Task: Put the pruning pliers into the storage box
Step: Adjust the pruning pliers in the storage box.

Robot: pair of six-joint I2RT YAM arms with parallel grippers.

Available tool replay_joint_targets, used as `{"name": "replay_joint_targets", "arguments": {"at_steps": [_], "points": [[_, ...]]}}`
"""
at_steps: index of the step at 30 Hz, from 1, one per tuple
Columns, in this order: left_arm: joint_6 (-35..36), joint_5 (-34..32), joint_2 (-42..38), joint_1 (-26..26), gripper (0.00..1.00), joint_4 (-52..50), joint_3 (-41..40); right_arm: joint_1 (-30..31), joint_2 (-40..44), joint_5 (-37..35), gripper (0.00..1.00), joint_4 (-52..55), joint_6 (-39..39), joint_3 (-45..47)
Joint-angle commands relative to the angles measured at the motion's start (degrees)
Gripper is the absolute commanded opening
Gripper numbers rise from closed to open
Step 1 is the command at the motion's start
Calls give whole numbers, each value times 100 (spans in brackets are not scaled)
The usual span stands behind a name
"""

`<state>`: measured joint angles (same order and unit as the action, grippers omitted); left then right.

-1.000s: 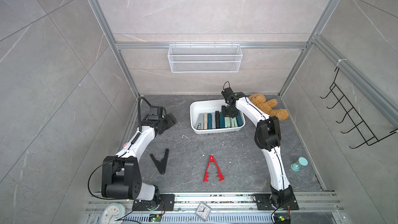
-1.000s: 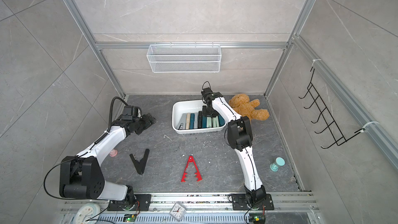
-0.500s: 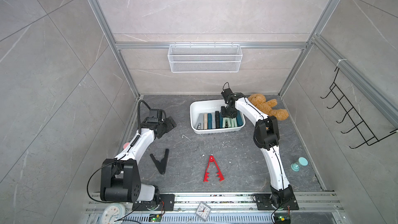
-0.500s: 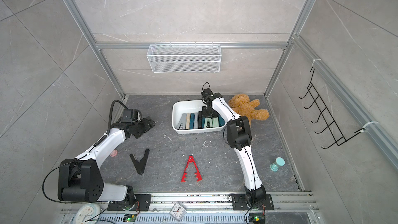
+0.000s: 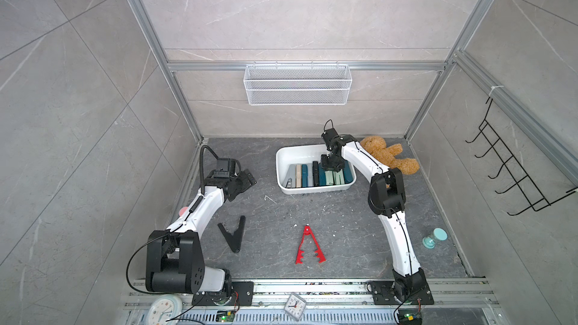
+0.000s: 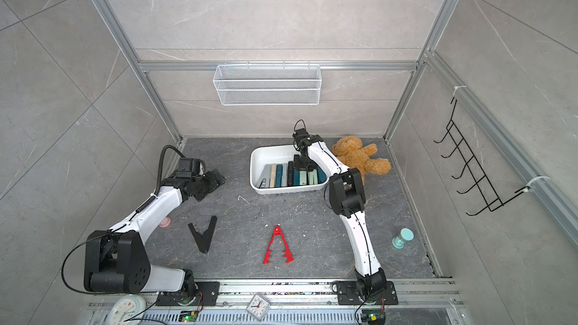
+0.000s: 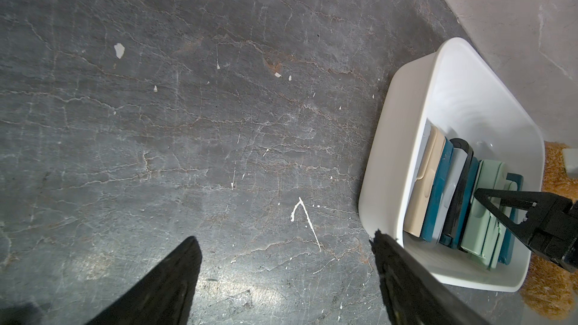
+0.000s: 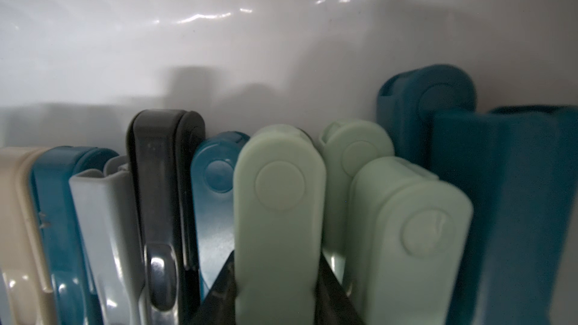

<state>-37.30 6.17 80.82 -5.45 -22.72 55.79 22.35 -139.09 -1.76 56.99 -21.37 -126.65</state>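
- We see the storage box [image 5: 280, 164] at the far middle of the counter [image 5: 275, 217], close to the back wall. Its near rim faces a wide bare stretch of counter.
- Inside it, a row of pruning pliers [image 5: 308, 176] stands on edge against the near wall, in beige, teal, grey, black and mint. The far half of the box floor is bare.
- The right gripper [image 5: 331, 167] reaches down into the right part of that row. In the right wrist view, its fingers [image 8: 331, 289] press on both sides of one mint green pliers [image 8: 278, 207], clamped on it.
- The left gripper [image 7: 283, 236] hangs released over bare counter to the left of the box, well apart from its rim, with nothing between the fingers.
- Two pliers lie outside the box, both spread in a V: the black pliers [image 5: 233, 232] near left and the red pliers [image 5: 308, 246] near centre. They lie well apart, with open counter around each.
- A teddy bear [image 5: 391, 154] lies just right of the box, partly behind the right arm.
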Motion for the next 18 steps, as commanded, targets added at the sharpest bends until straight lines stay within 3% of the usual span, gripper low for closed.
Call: {"name": "replay_joint_targets", "arguments": {"at_steps": [1,5,18], "points": [[14,-34,-279,52,88,-52,42,-41,-4,-143,24,291,16,-16],[44,-258,-428,53,90,-228,-77,-43,-4,-268,35,434,113,-118],[70,-551,-699,136,93,-503,-375,-73,87,-176,47,495,127,-253]]}}
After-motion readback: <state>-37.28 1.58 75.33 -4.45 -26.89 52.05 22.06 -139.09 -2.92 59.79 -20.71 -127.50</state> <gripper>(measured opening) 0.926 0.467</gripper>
